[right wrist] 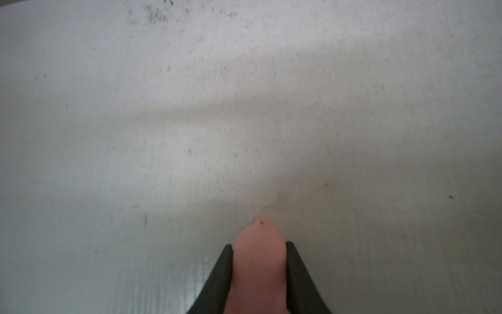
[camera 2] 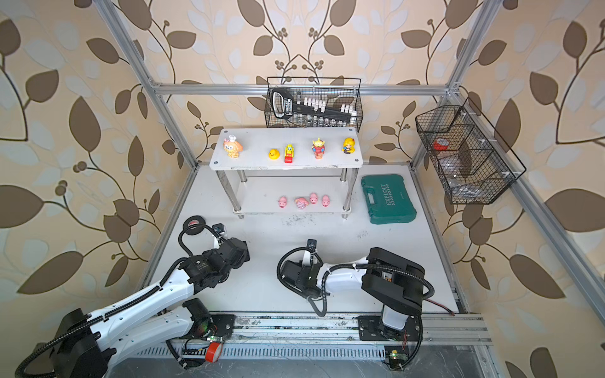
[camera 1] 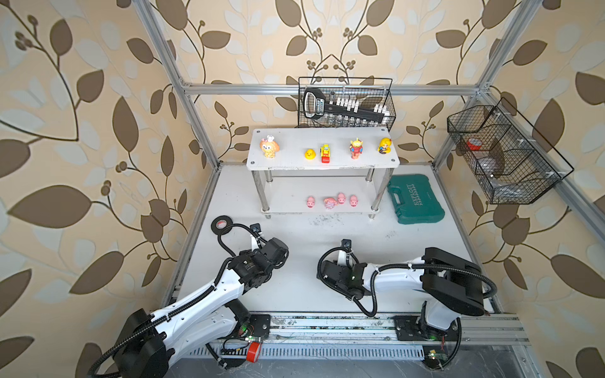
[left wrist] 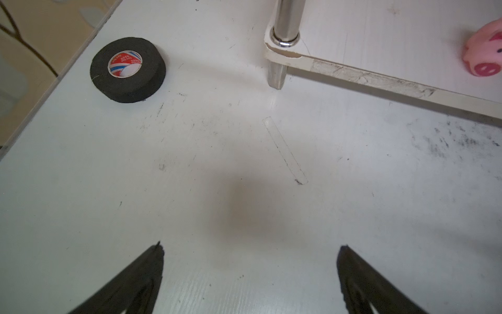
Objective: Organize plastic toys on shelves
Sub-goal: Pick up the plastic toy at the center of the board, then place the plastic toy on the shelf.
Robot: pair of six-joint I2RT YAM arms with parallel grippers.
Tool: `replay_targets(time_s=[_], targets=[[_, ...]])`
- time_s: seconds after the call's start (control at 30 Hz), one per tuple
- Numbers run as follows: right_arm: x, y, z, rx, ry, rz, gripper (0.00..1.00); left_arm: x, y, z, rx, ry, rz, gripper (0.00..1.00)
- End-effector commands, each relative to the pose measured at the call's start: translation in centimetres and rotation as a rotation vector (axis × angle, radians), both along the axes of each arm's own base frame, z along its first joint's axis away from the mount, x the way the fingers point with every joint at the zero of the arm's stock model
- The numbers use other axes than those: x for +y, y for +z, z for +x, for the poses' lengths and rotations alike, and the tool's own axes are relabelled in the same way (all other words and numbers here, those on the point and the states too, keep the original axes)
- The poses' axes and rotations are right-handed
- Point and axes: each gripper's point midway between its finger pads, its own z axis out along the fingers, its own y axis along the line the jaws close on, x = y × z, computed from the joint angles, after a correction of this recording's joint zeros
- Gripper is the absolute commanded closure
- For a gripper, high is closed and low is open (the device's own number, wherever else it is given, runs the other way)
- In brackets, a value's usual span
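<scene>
Right wrist view gives me my best read: the right claw [right wrist: 259,244] is clamped on a rounded pink toy [right wrist: 258,266], low over the bare worktop [right wrist: 244,108]. I take it for a piglet, though only one end of it shows. In both top views that claw is hidden under its own wrist, out on the worktop well in front of the white rack [camera 1: 294,167]. The upper shelf [camera 1: 284,137] carries the orange animal [camera 1: 269,148], duck [camera 1: 309,154], vehicle [camera 1: 325,153], alien [camera 1: 356,148] and doll [camera 1: 383,145] in a line. The lower shelf [camera 1: 288,191] holds a short row of four piglets [camera 1: 353,200], one of which [camera 1: 330,203] looks tipped on its side. The left claw [left wrist: 251,245] stands wide apart and empty, hovering over the worktop near the black tape roll [left wrist: 127,69] and a chrome leg [left wrist: 286,21] of the rack. So I judge this to be the pickup of the last loose toy, with the task nearly finished. The next move calls for a lift clear of the worktop, then a low forward reach under the upper shelf and between the front legs. I would set the toy down on the open stretch of lower shelf beside the row, keeping the fingers from nudging its neighbours, and part the jaws only once it sits flat.
</scene>
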Motion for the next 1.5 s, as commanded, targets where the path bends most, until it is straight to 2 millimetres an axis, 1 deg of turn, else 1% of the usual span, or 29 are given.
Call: replay_targets(time_s=[0.0, 0.17, 0.27, 0.37, 0.53, 0.63, 0.67, 0.7, 0.73, 0.83, 0.87, 0.97, 1.1, 1.23, 1.3, 1.47], targets=[[-1.2, -1.8, -0.8, 0.052, 0.002, -0.054, 0.74, 0.3, 1.0, 0.3, -0.036, 0.026, -0.008, 0.01], [-0.8, -1.3, -0.6, 0.036, 0.020, -0.057, 0.77, 0.6, 0.9, 0.3, -0.035, 0.043, 0.005, 0.01], [-0.5, -0.6, -0.5, 0.016, 0.050, -0.054, 0.77, 0.7, 1.0, 0.3, -0.030, 0.052, 0.019, 0.01], [-0.1, 0.9, -0.2, -0.016, 0.087, -0.054, 0.77, 1.0, 1.2, 0.3, -0.027, 0.066, 0.034, 0.01], [0.9, 4.0, 0.8, -0.086, 0.147, -0.064, 0.76, 1.5, 1.3, 0.1, -0.032, 0.090, 0.033, 0.01], [2.5, 5.8, 2.0, -0.128, 0.173, -0.046, 0.76, 2.5, 1.3, -0.4, -0.029, 0.126, 0.029, 0.01], [3.1, 6.2, 2.5, -0.143, 0.196, -0.061, 0.75, 3.2, 1.1, -0.6, -0.032, 0.173, -0.004, 0.01], [4.1, 6.7, 3.2, -0.156, 0.210, -0.058, 0.76, 3.7, 0.9, -0.7, -0.026, 0.196, -0.029, 0.01], [4.6, 7.0, 3.6, -0.161, 0.217, -0.058, 0.75, 4.1, 0.6, -0.8, -0.019, 0.210, -0.052, 0.01], [7.2, 8.2, 5.7, -0.193, 0.245, -0.049, 0.75, 5.0, 0.0, -0.9, -0.017, 0.253, -0.144, 0.01], [8.1, 8.6, 6.4, -0.204, 0.254, -0.041, 0.75, 5.2, -0.1, -1.0, -0.014, 0.245, -0.145, 0.01], [10.5, 9.4, 8.9, -0.221, 0.270, -0.016, 0.76, 5.5, -0.1, -1.1, -0.022, 0.251, -0.160, 0.01], [13.2, 9.9, 12.5, -0.235, 0.278, 0.008, 0.75, 5.4, -0.2, -1.1, -0.010, 0.250, -0.156, 0.01], [15.2, 10.9, 15.5, -0.273, 0.279, 0.011, 0.76, 5.2, -0.2, -0.8, -0.001, 0.241, -0.151, 0.01], [15.9, 11.3, 17.0, -0.283, 0.272, 0.010, 0.76, 5.2, -0.3, -0.8, 0.005, 0.239, -0.146, 0.01], [17.0, 11.8, 19.5, -0.310, 0.257, 0.019, 0.75, 5.2, -0.3, -0.9, 0.000, 0.242, -0.147, 0.01]])
